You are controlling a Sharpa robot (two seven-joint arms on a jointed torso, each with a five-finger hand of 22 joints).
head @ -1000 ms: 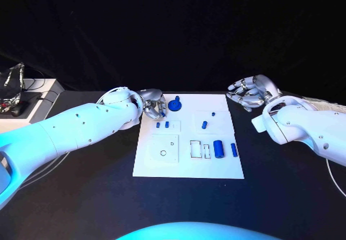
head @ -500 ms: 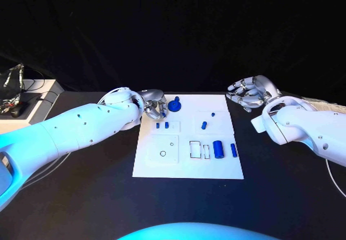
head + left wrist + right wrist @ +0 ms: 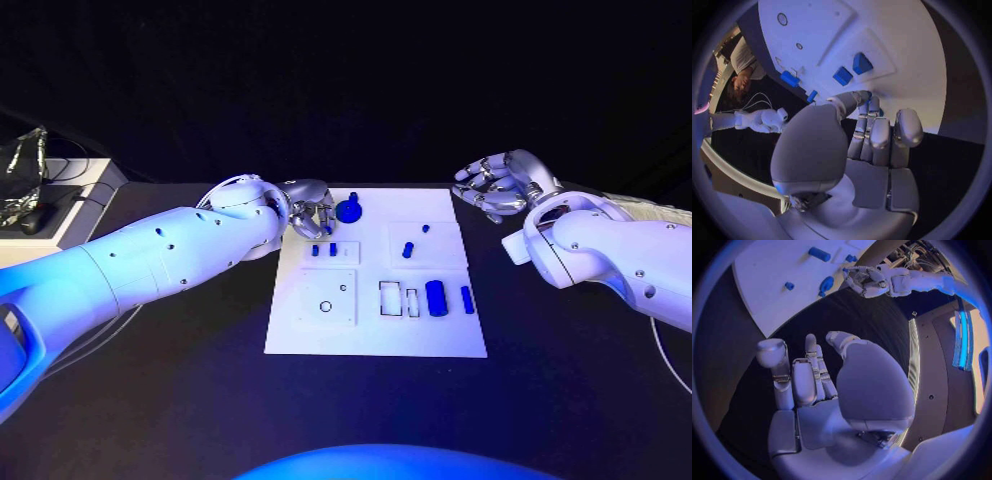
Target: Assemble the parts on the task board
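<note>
The white task board (image 3: pixel 375 325) lies mid-table. At its far left corner my left hand (image 3: pixel 306 212) pinches a small blue piece beside a blue round part with a stem (image 3: pixel 348 210); blue shows at the thumb tip (image 3: pixel 869 94). Just before that hand, two small blue blocks (image 3: pixel 325 250) (image 3: pixel 852 70) sit side by side. A thick blue cylinder (image 3: pixel 436 298) and a slim one (image 3: pixel 467 299) lie toward the board's right side. My right hand (image 3: pixel 499 184) hovers off the far right corner, fingers apart (image 3: pixel 811 375), holding nothing.
A small blue peg (image 3: pixel 408 249) and a tiny one (image 3: pixel 426 229) lie mid-board. Outlined recesses (image 3: pixel 394 298) and a small ring hole (image 3: pixel 326 306) mark the near half. A pale box with cables (image 3: pixel 58 205) stands at the table's far left.
</note>
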